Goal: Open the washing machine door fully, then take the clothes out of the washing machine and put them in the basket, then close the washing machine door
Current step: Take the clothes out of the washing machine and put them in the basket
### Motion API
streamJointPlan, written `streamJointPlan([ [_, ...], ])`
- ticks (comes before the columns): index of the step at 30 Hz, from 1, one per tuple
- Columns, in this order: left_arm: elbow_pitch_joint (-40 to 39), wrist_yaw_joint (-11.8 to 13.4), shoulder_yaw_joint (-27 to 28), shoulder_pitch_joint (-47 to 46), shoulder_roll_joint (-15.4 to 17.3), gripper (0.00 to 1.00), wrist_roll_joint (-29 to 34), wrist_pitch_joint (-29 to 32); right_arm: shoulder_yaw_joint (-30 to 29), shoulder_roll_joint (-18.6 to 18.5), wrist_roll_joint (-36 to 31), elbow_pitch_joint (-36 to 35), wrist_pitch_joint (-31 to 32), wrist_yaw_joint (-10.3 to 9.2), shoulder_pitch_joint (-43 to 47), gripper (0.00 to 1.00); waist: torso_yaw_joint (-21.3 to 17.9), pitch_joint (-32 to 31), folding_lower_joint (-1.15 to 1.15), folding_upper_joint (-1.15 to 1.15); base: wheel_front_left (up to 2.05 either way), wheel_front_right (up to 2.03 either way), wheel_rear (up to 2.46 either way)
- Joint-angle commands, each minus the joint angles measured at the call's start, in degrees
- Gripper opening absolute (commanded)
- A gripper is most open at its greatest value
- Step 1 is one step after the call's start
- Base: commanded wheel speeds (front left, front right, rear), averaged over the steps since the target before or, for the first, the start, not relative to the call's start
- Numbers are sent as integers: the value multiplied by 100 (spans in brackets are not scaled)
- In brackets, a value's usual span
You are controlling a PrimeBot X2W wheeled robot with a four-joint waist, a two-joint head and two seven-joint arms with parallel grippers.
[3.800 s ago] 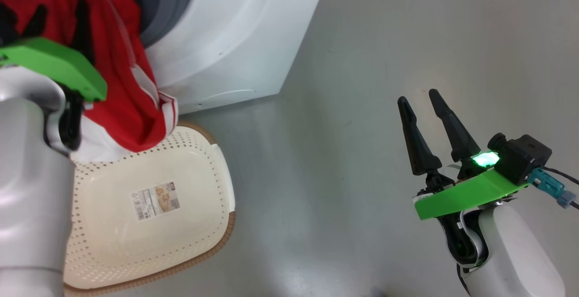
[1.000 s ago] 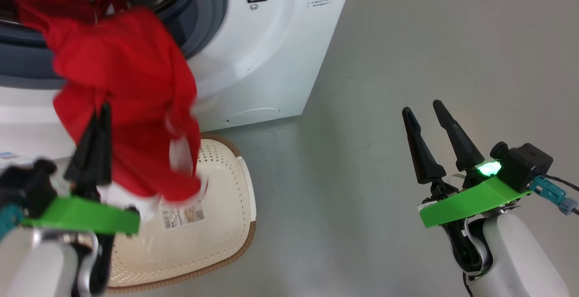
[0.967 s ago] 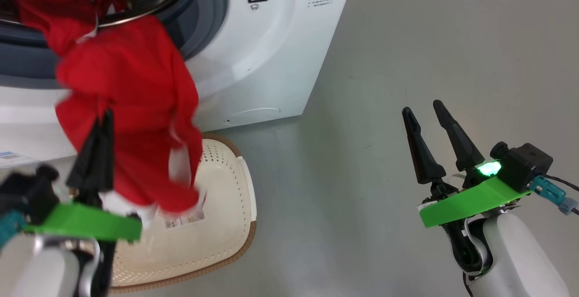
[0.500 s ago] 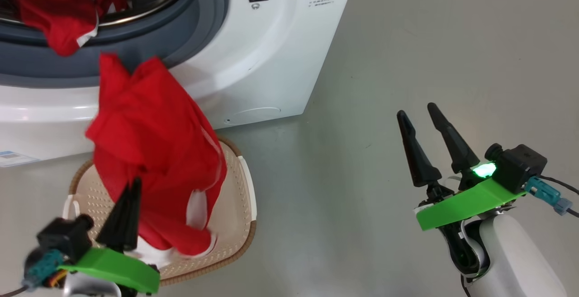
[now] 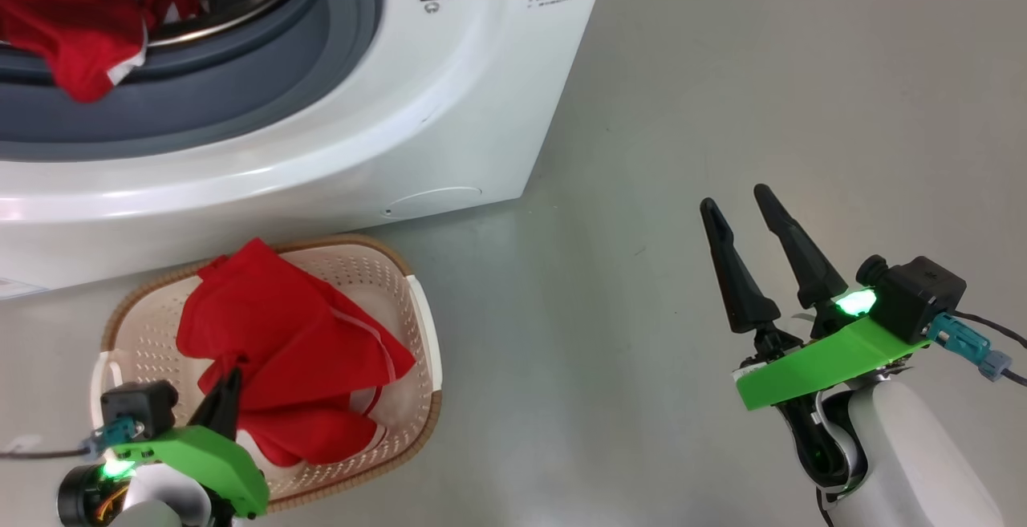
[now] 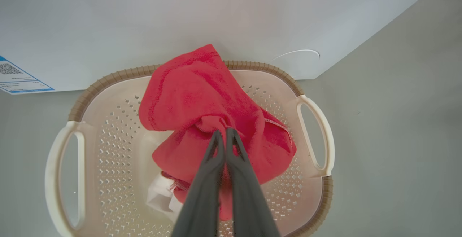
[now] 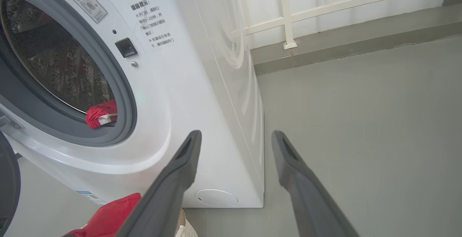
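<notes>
The white washing machine (image 5: 449, 102) stands with its drum mouth uncovered, and red clothes (image 5: 72, 26) hang over the grey gasket. A black curved edge of the washing machine door (image 7: 6, 186) shows at the far left. On the floor before it sits the cream basket (image 5: 421, 334), with a red garment (image 5: 281, 334) heaped inside. My left gripper (image 5: 231, 379) is above the basket, shut on a fold of that garment (image 6: 202, 96); its fingertips (image 6: 228, 136) pinch the cloth. My right gripper (image 5: 734, 198) hangs open over bare floor to the right, holding nothing.
Grey floor stretches to the right of the machine. A white railing (image 7: 288, 13) and a low grey kerb run along the back wall. A blue label (image 6: 18, 80) is stuck low on the machine's front, close to the basket rim (image 6: 108, 80).
My left gripper has come down and back with the red garment, which has left the drum mouth and settled into the basket. The head camera shifted slightly. The right arm has stayed put.
</notes>
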Motion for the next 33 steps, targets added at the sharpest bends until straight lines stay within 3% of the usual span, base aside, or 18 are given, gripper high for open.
streamJointPlan([
  [1, 162, -72, 127, -197, 120, 0, -21, -88, 102, -24, 66, -121, -27, 9, 13, 100, -22, 29, 0, 0, 0, 0, 0],
  [11, 2178, -225, -100, -987, -329, 0, -186, -102, 139, 52, 62, -92, -27, 9, -59, 100, -82, 129, 0, 0, 0, 0, 0],
  [20, 2752, -258, -294, -1391, -481, 0, -265, -293, 115, 50, 64, -68, -27, 9, -78, 100, -84, 167, 0, 0, 0, 0, 0],
  [23, 2776, -259, -370, -1424, -483, 44, -338, -336, 115, 55, 58, -65, -27, 9, -82, 100, -69, 155, 0, 0, 0, 0, 0],
  [24, 2777, -260, -382, -1427, -483, 62, -379, -350, 116, 55, 58, -63, -27, 9, -82, 100, -63, 150, 0, 0, 0, 0, 0],
  [25, 2774, -260, -400, -1427, -483, 88, -416, -362, 117, 55, 58, -59, -27, 9, -80, 100, -57, 145, 0, 0, 0, 0, 0],
  [26, 2773, -260, -425, -1428, -478, 100, -443, -374, 119, 55, 58, -54, -27, 9, -78, 100, -52, 144, 0, 0, 0, 0, 0],
  [33, 2633, -261, -590, -1416, -420, 100, -640, -456, 126, 51, 68, -40, -27, 9, -84, 100, -24, 132, 0, 0, 0, 0, 0],
])
